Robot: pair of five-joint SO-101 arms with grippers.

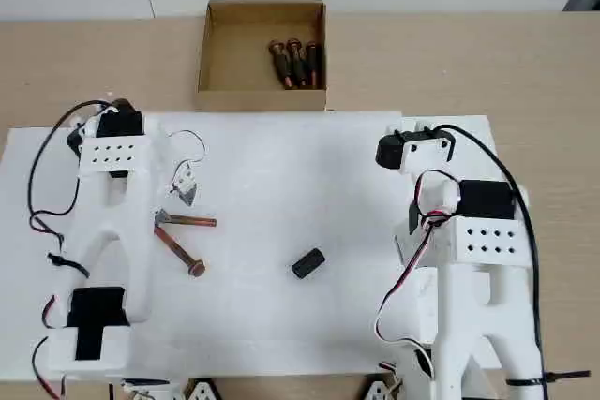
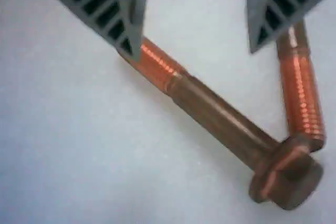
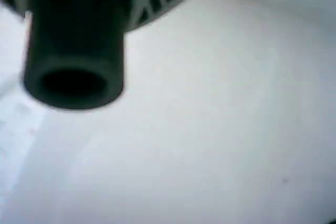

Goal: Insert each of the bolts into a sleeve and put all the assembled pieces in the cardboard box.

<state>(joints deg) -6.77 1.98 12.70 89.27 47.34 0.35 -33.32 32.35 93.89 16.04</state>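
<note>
bolts (image 2: 220, 119) beneath parted left pincer (image 2: 194, 48)

Two loose bolts (image 1: 186, 221); two sleeves (image 1: 307, 262); three assembled pieces (image 1: 294, 63); one cardboard box (image 1: 234, 53).

White arms (image 1: 117, 222), black servos (image 1: 487, 200), red-black cables (image 1: 36, 185), grey ribbed fingers (image 2: 105, 3).

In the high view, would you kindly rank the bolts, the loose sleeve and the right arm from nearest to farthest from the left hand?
1. Bolts, on the mat right beside the left hand.
2. Loose sleeve, lying mid-mat.
3. Right arm, at the mat's right edge.
</note>
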